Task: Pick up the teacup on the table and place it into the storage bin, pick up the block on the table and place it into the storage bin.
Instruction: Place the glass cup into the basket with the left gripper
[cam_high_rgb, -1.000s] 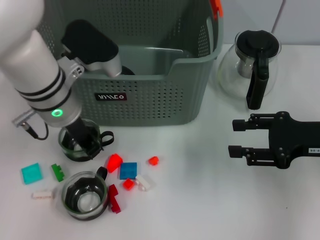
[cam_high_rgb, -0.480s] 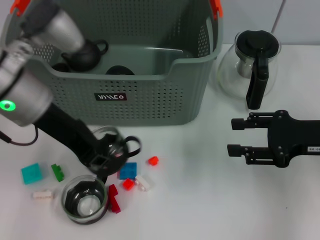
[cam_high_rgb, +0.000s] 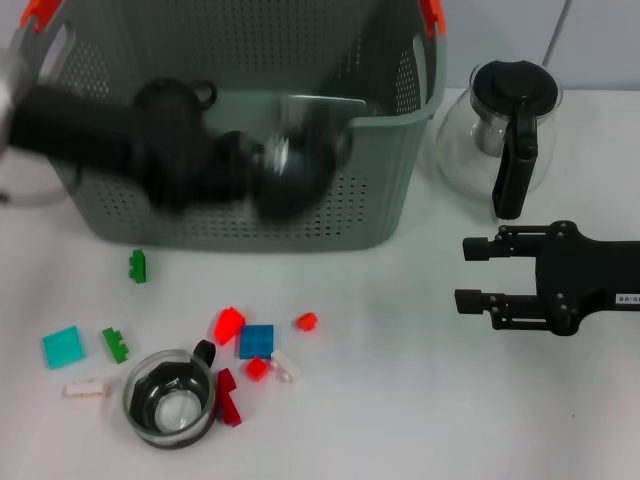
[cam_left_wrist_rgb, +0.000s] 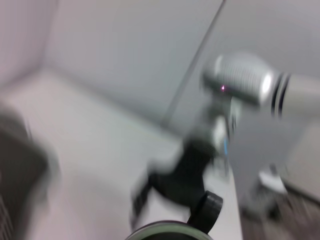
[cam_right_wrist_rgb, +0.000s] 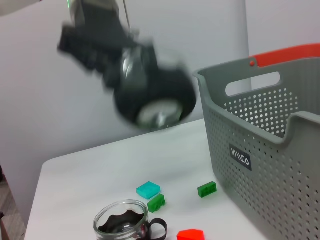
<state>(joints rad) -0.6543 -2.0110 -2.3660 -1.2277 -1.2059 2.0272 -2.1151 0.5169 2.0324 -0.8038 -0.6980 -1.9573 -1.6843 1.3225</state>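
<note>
Swinging up from the table, your left gripper (cam_high_rgb: 290, 165) now carries a teacup (cam_right_wrist_rgb: 157, 97) at the front wall of the storage bin (cam_high_rgb: 330, 215) — half a second ago it was low among the blocks. Its fingers are blurred, apparently closed on the cup. A second teacup (cam_high_rgb: 170, 398) waits on the table. Your right gripper (cam_high_rgb: 475, 275) — parked, jaws apart, empty.

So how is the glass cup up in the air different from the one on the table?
The carried teacup hangs tipped on its side at the left end effector, in front of the storage bin. The other teacup stands upright on the table among blocks, untouched. Both are clear glass.
</note>
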